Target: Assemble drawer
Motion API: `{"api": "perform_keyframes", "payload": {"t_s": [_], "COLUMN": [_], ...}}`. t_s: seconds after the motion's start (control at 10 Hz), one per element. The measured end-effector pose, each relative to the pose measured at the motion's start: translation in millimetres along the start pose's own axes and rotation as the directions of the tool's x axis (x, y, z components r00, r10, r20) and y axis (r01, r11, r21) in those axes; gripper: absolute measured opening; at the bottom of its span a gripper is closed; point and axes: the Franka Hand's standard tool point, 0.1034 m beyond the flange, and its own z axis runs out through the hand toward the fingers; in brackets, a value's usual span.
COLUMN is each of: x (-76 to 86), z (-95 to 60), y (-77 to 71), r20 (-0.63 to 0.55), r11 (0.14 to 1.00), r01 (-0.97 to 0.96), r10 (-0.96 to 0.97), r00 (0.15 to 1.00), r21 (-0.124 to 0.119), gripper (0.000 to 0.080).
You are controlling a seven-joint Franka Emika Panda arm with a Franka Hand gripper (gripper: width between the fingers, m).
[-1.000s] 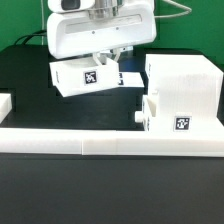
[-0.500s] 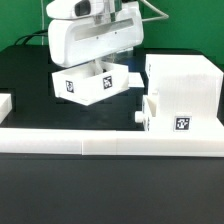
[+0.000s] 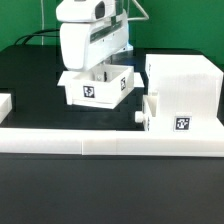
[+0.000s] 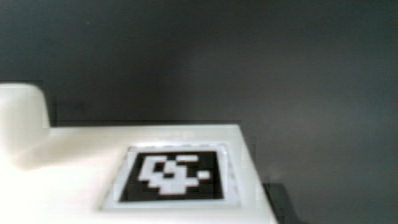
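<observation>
My gripper (image 3: 100, 73) comes down from above onto a small white open-top tray (image 3: 96, 88), which shows one tag on its front and one on its side. The fingers reach into the tray and their tips are hidden; the tray has turned with the hand, so it is held. It sits low over the black table, left of the large boxy housing (image 3: 188, 80). A second small tray (image 3: 150, 108) with a knob stands against the housing's left front. In the wrist view a white tray face (image 4: 80, 150) with a tag (image 4: 173, 175) fills the near part.
A long low white border wall (image 3: 110, 140) runs along the front of the black table (image 3: 30, 70). A white piece (image 3: 4, 103) pokes in at the exterior view's left edge. Cables hang behind the arm.
The hand has turned with the tray, which went from tilted to level and lower, closer to the housing.
</observation>
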Motion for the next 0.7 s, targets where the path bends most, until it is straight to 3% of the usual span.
{"api": "perform_keyframes", "payload": {"t_s": [0.4,0.7], "x": [0.3,0.0], "z": [0.4,1.9], "y": [14.2,13.8], "r20": [0.038,0.037], "r11": [0.926,0.930], "r01": [0.377,0.368], "r10": [-0.377,-0.368], "r00": [0.925,0.929], "r21": [-0.003,0.001], "gripper": [0.0045,0.0045]}}
